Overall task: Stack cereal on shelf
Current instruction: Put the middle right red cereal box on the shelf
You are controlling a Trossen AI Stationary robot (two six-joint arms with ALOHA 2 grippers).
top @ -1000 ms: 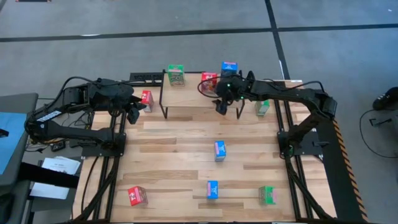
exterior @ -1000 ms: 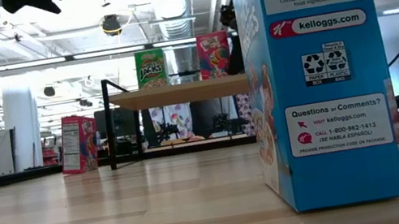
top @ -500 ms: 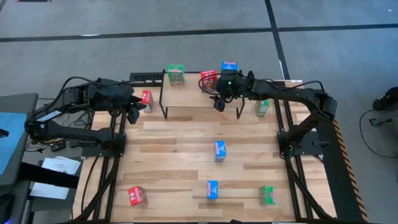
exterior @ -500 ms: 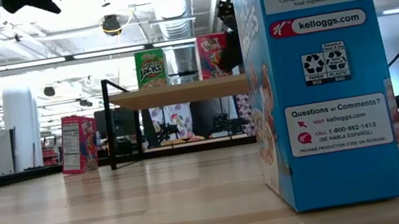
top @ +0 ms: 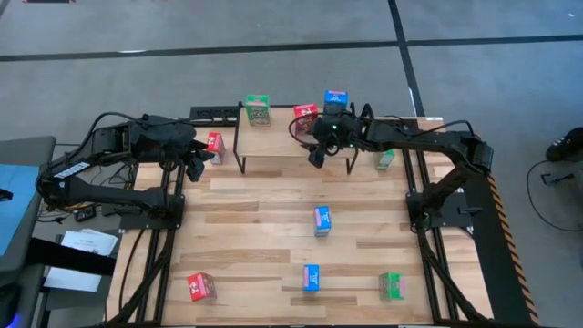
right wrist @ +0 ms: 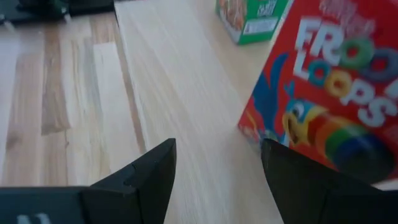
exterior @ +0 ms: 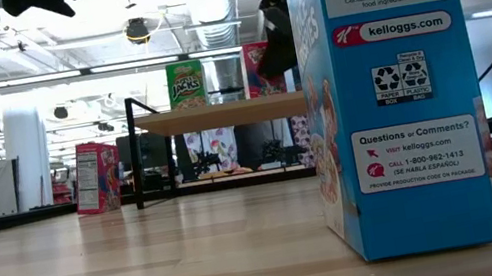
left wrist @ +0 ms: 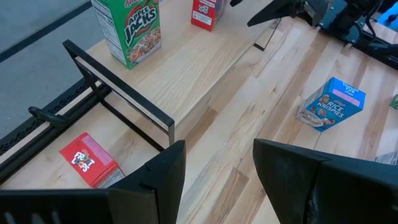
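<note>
nine cereal boxes are counted from above: three red, three blue, three green. three are seen at the shelf [top: 290,138]: a green box [top: 258,109] at its back left corner, a red box [top: 305,116] near the middle of the back edge, and a blue box [top: 335,100] at the back right, though whether that one stands on the shelf top or just behind it cannot be told. a second red box [top: 215,143] stands on the tabletop [top: 255,237] just left of the shelf's legs, and a second green box [top: 385,158] stands just right of the shelf. the other four are spread over the near half of the tabletop, well apart from each other: a blue box [top: 322,220] near the middle, another blue one [top: 311,278] nearer the front edge, a red one [top: 200,287] at the front left and a green one [top: 391,285] at the front right.

the right gripper [top: 315,155] is held over the shelf's front right part, fingers apart and empty, just beside the red box on the shelf. the left gripper [top: 194,164] is held left of the shelf, near the red box on the tabletop, fingers parted with nothing between them.

most of the shelf top in front of the boxes is bare, and a broad bare strip of tabletop lies between the shelf and the middle blue box.
</note>
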